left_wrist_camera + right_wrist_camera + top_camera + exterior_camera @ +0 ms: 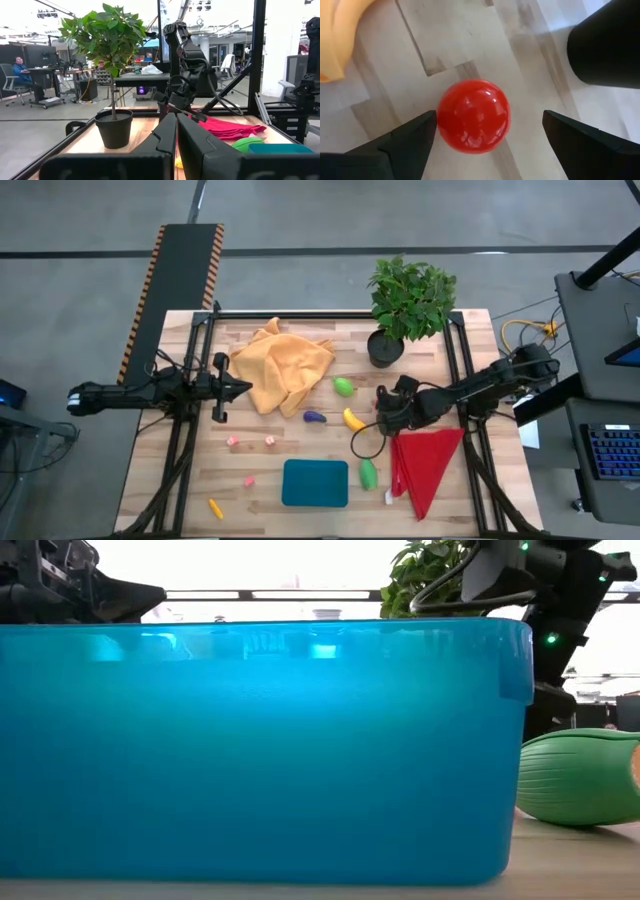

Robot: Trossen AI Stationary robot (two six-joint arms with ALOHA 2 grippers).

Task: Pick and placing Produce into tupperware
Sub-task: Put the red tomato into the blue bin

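A: Start at the right gripper (487, 132). How does it stand?

B: Its two dark fingers are spread wide, one on each side of a glossy red round toy tomato (473, 116) that sits on the pale wooden table (470, 45). One finger is just beside the tomato; the other stands clear of it. I cannot tell whether either one touches. From above, that gripper (385, 412) is near the middle of the table, just in front of the black pot of the leafy green potted plant (410, 298).

A: And around it?

B: A curved yellow toy banana (353, 419) lies just beside it, a small purple toy eggplant (314, 417) a little farther to the left, and a bright green rounded toy piece (344, 386) behind those. A crumpled orange cloth (282, 365) covers the rear left of the table.

A: The container?

B: The shallow teal-blue rectangular plastic tupperware (315, 482) sits at the front middle of the table, well apart from the tomato. A second green ridged toy piece (368, 473) lies just to its right, and a red folded cloth (427, 463) beyond that. Small pink bits (250, 480) and a little orange toy carrot (216, 508) lie to its left.

A: The other arm?

B: The left gripper (243, 387) hovers at the left edge of the orange cloth, its fingers (192, 145) pressed together, holding nothing.
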